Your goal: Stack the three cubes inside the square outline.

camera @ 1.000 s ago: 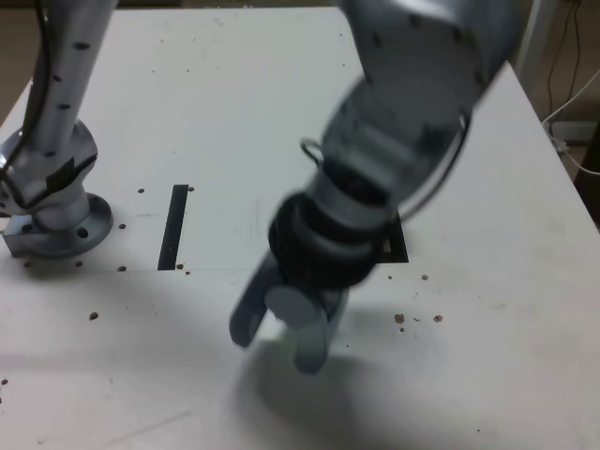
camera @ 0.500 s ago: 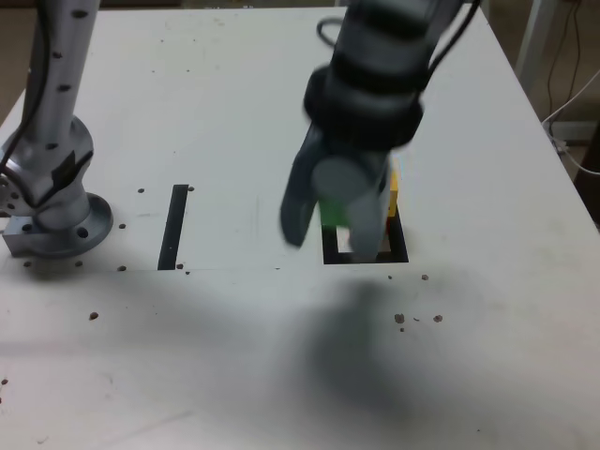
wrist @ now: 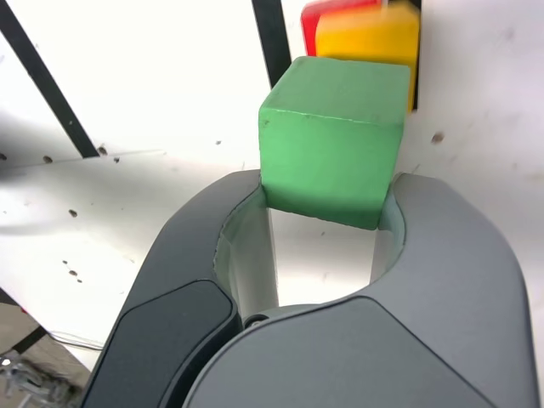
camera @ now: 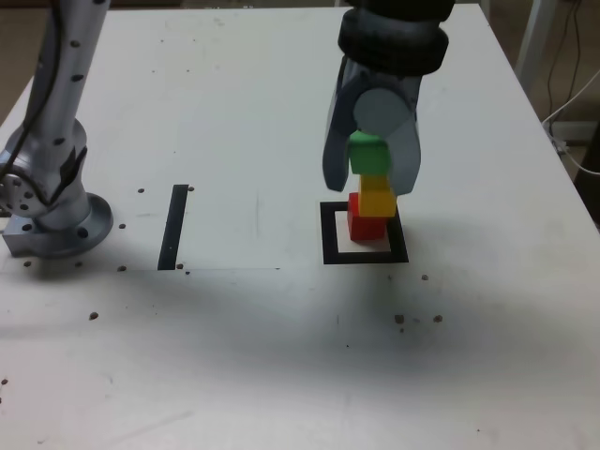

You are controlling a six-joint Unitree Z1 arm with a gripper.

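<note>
The small red block (wrist: 327, 21) is cut off by the wrist picture's edge, mostly hidden behind the yellow block (wrist: 370, 47).

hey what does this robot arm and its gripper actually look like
The arm is silver-grey metal dotted with small dark screws, on a round bolted base. A black collar sits above the gripper, which has two broad, curved grey-blue fingers and a pale round disc.

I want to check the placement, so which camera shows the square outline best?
The exterior view: the whole square outline shows on the table, with the red cube standing in its white centre. The wrist view catches only a black strip of it beside the green cube, so placement cannot be judged there.
</note>
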